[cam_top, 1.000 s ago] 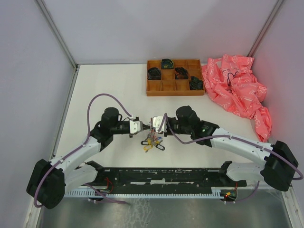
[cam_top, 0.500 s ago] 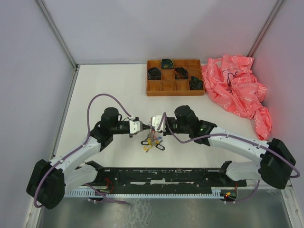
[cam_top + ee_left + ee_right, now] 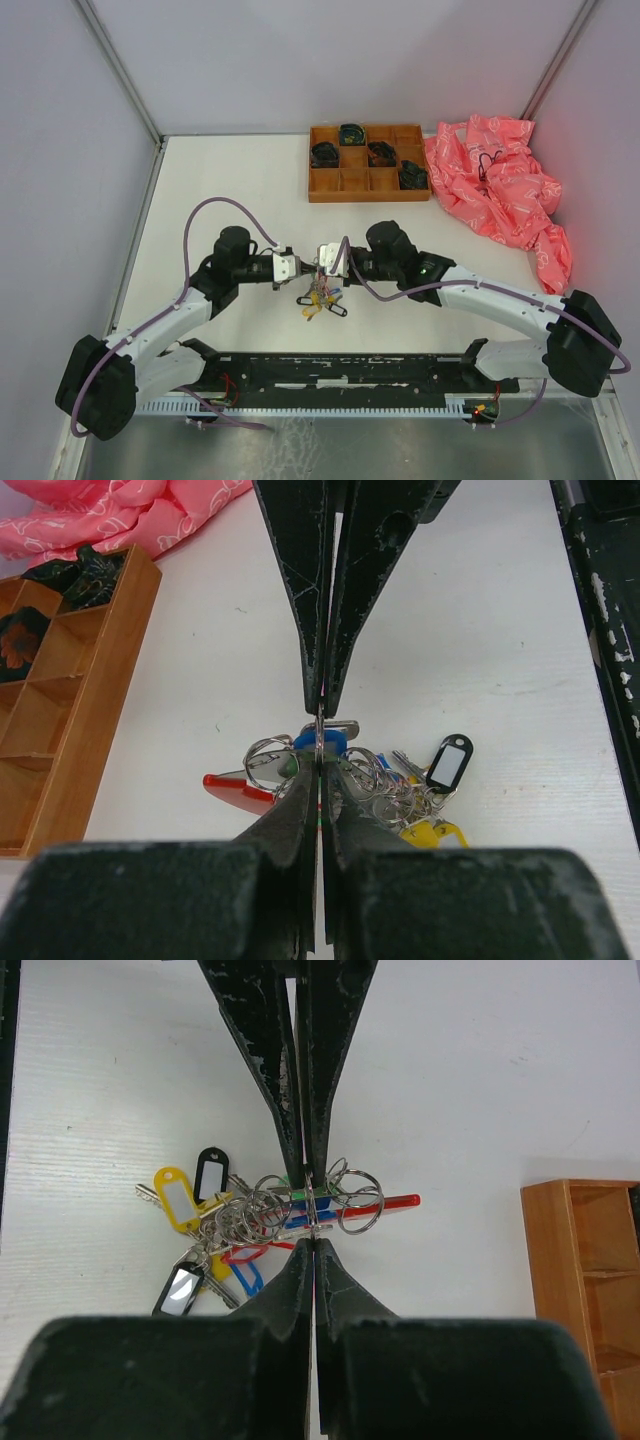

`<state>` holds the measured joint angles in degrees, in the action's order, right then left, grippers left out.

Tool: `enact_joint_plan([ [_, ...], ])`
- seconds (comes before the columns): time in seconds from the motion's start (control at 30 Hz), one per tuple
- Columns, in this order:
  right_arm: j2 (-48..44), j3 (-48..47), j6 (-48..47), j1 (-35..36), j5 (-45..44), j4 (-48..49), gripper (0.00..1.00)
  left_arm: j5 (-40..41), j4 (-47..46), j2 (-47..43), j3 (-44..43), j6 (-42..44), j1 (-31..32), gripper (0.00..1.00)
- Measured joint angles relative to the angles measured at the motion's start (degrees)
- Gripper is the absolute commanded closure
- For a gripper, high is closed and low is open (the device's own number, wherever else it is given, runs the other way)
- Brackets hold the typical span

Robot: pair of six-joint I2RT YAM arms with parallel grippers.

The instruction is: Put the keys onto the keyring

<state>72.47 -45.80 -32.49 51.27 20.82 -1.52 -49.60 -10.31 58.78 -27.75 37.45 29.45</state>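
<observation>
Item: keyring (image 3: pixel 318 732), thin silvery wire, seen edge-on midway between the two arms and well above the tabletop (image 3: pixel 230 180). The bunch of keys (image 3: pixel 225 1222) spreads below it, with a yellow tag (image 3: pixel 178 1192), a black tag (image 3: pixel 449 764) and a red strap (image 3: pixel 235 785). Holders: the left end effector (image 3: pixel 318 765) has its fingers pressed together on one edge of the ring, unchanged from a second ago. The right end effector (image 3: pixel 313 1245) we enter as the change. A second ago its fingers were partly spread at the ring. Now they are pressed together and, as far as both wrist views show, nip the opposite edge of the same wire. The right arm has also crept slightly toward the left one. Condition: the ring is held from both sides, with the opposing tips nearly touching across it. Our reading: the second grip is made, so the coil can be pried or turned to thread a key. Which key is meant, we cannot tell. Not involved: wooden tray (image 3: pixel 340 197) and pink cloth (image 3: pixel 500 190), well apart at the far edge.
</observation>
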Motion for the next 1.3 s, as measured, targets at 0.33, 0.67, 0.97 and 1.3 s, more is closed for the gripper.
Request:
enact_joint_plan([
  [0.33,0.1,-1.4,0.8,-0.1,0.1,-2.6,0.99,1.5,1.9,0.2,-0.7,1.1,1.4,0.97],
  [0.67,0.5,-2.2,0.8,0.0,0.1,-3.7,0.99,2.3,3.8,0.2,-1.5,1.6,1.8,0.97],
  [0.97,1.2,-2.7,0.6,0.3,-0.5,-4.2,0.99,3.2,5.9,1.3,-2.7,2.0,2.2,0.97],
  [1.3,1.2,-2.7,-3.4,1.7,-3.0,-4.8,0.99,5.2,6.1,2.9,-4.0,-0.2,2.2,0.97],
])
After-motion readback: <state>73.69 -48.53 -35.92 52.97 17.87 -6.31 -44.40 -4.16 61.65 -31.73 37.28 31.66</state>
